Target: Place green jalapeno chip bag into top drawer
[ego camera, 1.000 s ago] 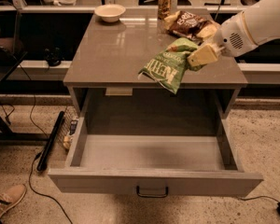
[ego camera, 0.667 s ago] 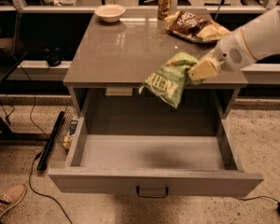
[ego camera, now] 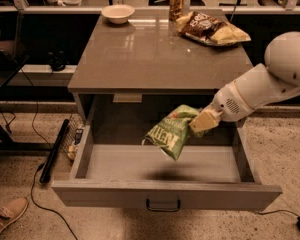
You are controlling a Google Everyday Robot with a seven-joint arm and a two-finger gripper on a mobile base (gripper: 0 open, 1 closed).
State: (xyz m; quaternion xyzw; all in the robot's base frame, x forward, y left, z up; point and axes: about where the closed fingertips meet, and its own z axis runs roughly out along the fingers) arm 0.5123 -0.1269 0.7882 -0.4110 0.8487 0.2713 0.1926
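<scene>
Hand lowered green jalapeno chip bag over top drawer.

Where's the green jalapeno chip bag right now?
In the camera view, the green jalapeno chip bag hangs mid-air over the open top drawer, right of centre, gripped at its upper right end by the claw.

A can is found upright at the rear of the table. A white bowl is set left of the can and a brown chip bag just right of it. The gripper is held well forward of the can, clamped on the green jalapeno chip bag.
</scene>
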